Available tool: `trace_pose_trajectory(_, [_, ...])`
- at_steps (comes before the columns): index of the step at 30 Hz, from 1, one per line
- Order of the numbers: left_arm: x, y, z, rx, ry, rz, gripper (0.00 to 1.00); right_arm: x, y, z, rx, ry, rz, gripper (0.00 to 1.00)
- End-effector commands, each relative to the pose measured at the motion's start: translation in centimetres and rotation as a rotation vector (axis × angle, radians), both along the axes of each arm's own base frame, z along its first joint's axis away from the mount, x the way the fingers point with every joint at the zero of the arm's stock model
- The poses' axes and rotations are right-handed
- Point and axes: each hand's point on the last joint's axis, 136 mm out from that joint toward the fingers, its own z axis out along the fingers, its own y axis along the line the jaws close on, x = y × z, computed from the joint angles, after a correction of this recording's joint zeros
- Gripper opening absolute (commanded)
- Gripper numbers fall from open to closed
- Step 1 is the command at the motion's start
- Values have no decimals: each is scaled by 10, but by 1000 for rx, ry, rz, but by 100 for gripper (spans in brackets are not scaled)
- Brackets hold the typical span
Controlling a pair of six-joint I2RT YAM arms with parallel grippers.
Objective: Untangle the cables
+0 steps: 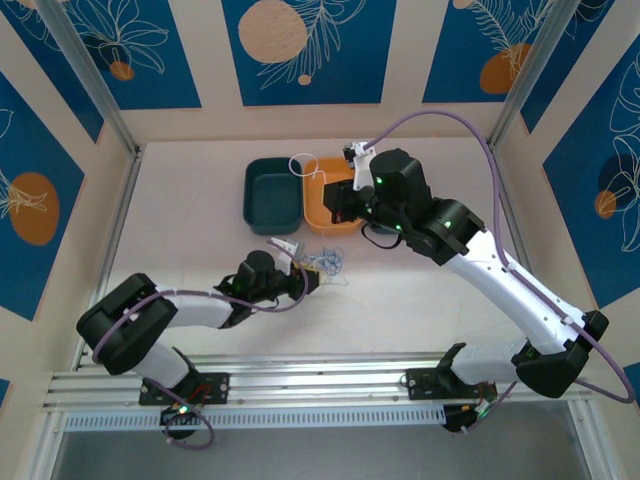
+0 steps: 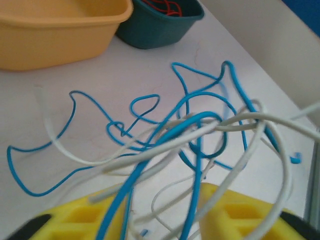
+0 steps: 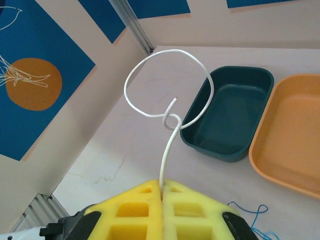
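left arm: low over the table [image 1: 190,235], elbow folded near its base, forearm reaching toward the near side of the orange tray [image 1: 316,213]
left gripper [image 1: 303,279]: nearer than the orange tray, nose right at the cable tangle [image 1: 326,262]; yellow pads [image 2: 90,217] look parted, nothing pinched, blue and white strands draped over and between them
cable tangle: blue and white loops crossed over each other on the table, just on the near side of the orange tray, not touching it
right arm: long reach from its base up and inward, wrist bent down over the orange tray, covering its right half in the top view
right gripper [image 3: 162,192]: above the orange tray, pads pressed together on the white cable [image 3: 166,150]
white cable: rises out of the pad seam, curls into one open loop with a small twist at its base, held in the air clear of the tangle, out toward the orange tray's far left corner
teal tray [image 1: 272,195]: touching the orange tray's left side
red cable [image 2: 165,6]: seen in the left wrist view inside a second teal tray to the right of the orange tray, mostly cut off by the frame edge
in the way: the blue and white strands are interlocked right at the left pads
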Motion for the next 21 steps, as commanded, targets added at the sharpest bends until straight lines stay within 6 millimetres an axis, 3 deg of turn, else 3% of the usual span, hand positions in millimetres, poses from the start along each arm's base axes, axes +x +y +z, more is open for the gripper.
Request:
trace_pose_trajectory(1, [9, -1, 4, -7, -23, 44, 21, -8, -9, 39, 52, -86, 6, 0])
trace_pose_trajectory(10, [17, 20, -19, 67, 40, 170, 0, -13, -25, 65, 37, -166, -22, 0])
trace_pose_trajectory(21, [15, 33, -36, 126, 88, 217, 0, -21, -44, 97, 29, -242, -44, 1])
